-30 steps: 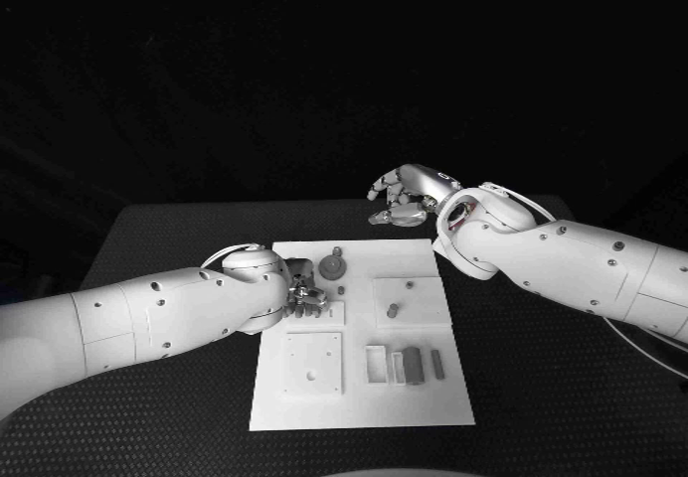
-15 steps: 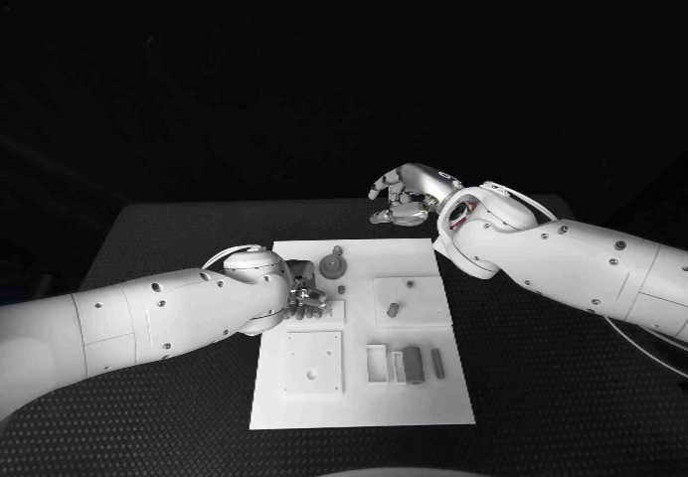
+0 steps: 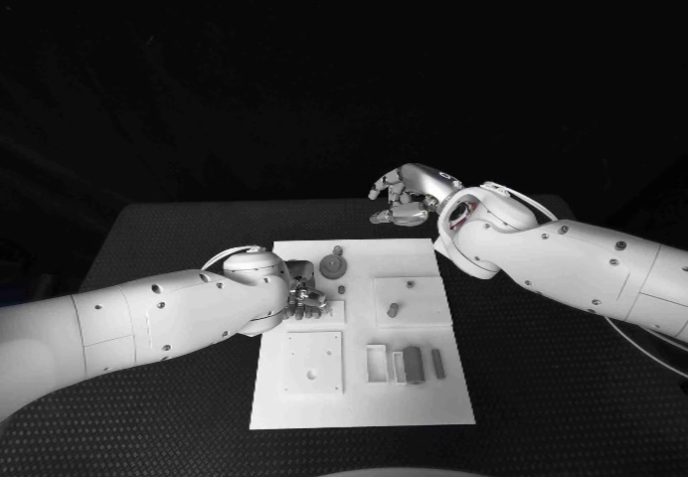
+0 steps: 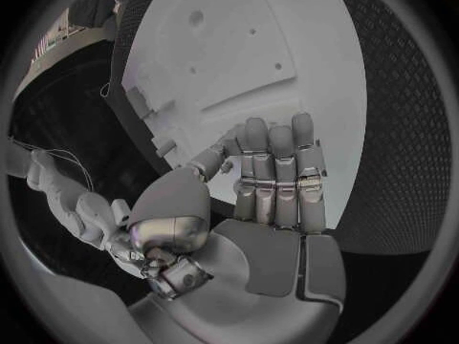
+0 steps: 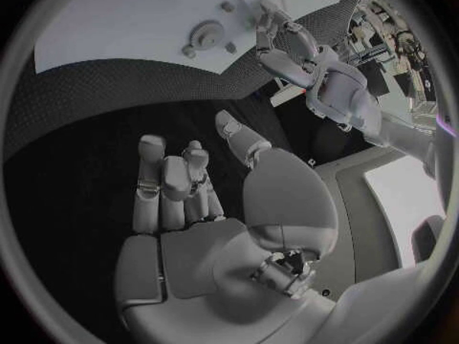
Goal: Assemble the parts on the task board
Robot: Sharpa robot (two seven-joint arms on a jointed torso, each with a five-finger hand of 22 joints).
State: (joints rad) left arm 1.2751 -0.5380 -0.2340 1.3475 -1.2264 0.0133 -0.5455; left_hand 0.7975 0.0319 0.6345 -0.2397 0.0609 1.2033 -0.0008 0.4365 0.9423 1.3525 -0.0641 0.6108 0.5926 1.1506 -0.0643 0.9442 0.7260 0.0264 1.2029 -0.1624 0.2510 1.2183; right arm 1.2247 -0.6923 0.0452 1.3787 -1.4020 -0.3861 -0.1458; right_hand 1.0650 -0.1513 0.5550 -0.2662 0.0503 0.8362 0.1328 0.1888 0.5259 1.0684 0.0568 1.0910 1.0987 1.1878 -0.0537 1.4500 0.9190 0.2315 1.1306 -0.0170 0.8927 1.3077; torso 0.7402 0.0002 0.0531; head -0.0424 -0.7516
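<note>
The white task board (image 3: 366,397) lies in the middle of the black table. My left hand (image 3: 304,294) rests on its middle-left raised plate, fingers held together and bent down, thumb against them (image 4: 272,176); what lies under them is hidden. A round grey part (image 3: 333,267) and a small peg (image 3: 337,249) sit just beyond that hand. My right hand (image 3: 406,196) hovers past the board's far edge, fingers loosely bent, thumb apart, nothing in it (image 5: 191,199). In the right wrist view the board (image 5: 115,23), the round part (image 5: 203,33) and my left hand (image 5: 287,46) appear.
Two short pegs (image 3: 393,310) stand on the right square plate. A square plate (image 3: 313,363) with holes lies near left. A frame (image 3: 377,364) and two grey bars (image 3: 416,364) lie near right. Black table (image 3: 545,397) surrounds the board.
</note>
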